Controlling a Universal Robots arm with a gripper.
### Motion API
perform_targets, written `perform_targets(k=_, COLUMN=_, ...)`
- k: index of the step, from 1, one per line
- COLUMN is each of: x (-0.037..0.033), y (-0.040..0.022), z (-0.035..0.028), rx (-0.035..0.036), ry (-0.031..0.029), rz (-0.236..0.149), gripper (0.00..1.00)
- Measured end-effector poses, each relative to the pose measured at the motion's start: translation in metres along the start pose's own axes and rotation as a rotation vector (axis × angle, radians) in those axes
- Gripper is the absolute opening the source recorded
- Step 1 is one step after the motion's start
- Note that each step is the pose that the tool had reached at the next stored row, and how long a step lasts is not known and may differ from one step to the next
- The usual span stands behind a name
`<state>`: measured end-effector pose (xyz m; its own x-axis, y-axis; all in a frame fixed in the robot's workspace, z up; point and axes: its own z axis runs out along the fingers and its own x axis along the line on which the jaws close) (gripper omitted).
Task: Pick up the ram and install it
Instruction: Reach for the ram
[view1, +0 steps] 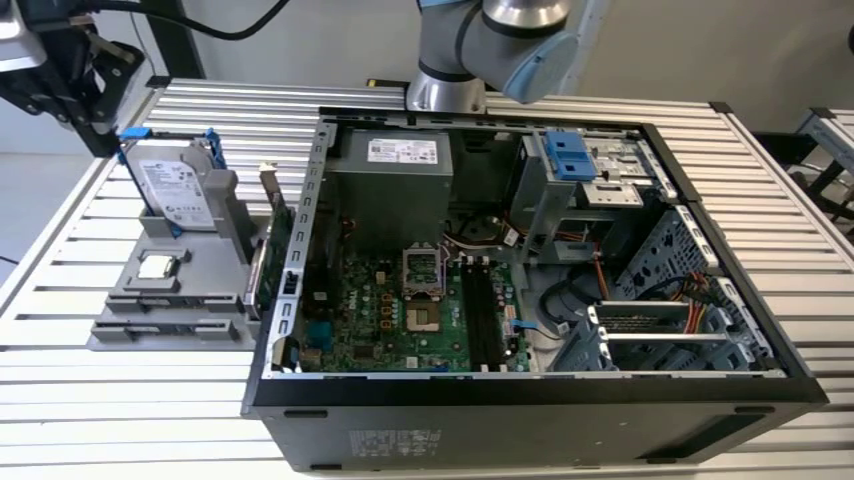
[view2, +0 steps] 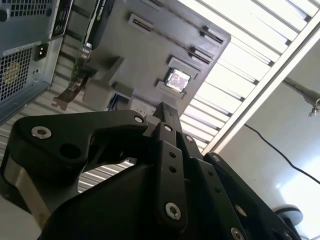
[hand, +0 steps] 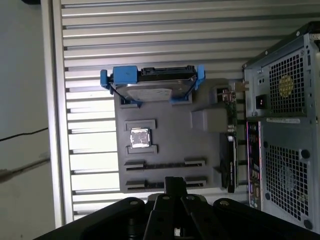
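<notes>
Arm held high, pincer closed above the grey parts tray.
The silver-and-blue arm (view1: 514, 45) reaches from behind the open black computer case (view1: 534, 420) toward the exterior view's left. In the first wrist view the black pincer (hand: 175, 186) points straight down at the grey tray (hand: 170, 135) from well above, fingers drawn together, nothing seen between them. I cannot tell where the ram sits: the tray's two long slots show only thin dark lines.

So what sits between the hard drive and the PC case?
The green expansion card, standing on edge in the gray fixture, between the hard drive and the PC case. The exterior view shows it.
</notes>
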<state>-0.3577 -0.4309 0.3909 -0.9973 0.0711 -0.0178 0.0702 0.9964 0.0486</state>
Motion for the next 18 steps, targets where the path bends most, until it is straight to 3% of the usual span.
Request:
perform_targets(k=8, x=-0.0011, y=-0.0153, z=0.0009, rx=0.0001, ry=0.0017, rz=0.0, gripper=0.0)
perform_targets(k=14, x=-0.0023, y=-0.0277, z=0.0015, rx=0.0005, ry=0.0071, rz=0.0, gripper=0.0)
perform_targets(k=18, x=-0.0067, y=-0.0366, z=0.0016, rx=0.0007, ry=0.0096, rz=0.0, gripper=0.0)
